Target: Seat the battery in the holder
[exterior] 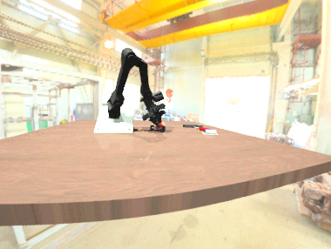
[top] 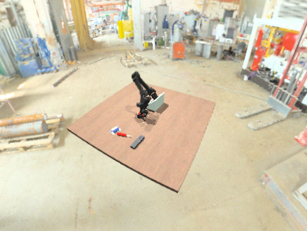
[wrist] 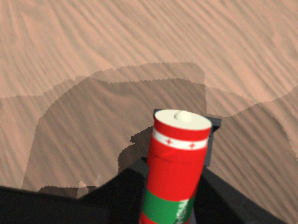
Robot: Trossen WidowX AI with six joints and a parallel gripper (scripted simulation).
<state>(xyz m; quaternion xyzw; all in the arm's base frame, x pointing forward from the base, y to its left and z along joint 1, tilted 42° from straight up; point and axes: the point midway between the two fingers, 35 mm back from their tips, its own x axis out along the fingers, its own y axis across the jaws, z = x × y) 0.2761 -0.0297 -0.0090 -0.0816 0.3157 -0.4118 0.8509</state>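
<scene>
My gripper (top: 140, 115) (exterior: 158, 125) (wrist: 170, 169) is shut on the battery (wrist: 178, 160) (top: 138, 113) (exterior: 161, 124), a red cylinder with a white band and a green stripe. Its terminal nub points toward the wrist camera. The gripper is low over the wooden table (top: 182, 133) (exterior: 131, 165) (wrist: 75, 60), close to the arm's white base (top: 157, 102) (exterior: 113, 126). The black battery holder (top: 137, 141) (exterior: 192, 125) lies flat on the table, right under the gripper. The holder is partly in the wrist view.
A red-handled tool (top: 123, 135) (exterior: 203, 128) and a small blue and white object (top: 115, 129) (exterior: 210, 131) lie on the table to the left of the holder. The table stands on a workshop floor.
</scene>
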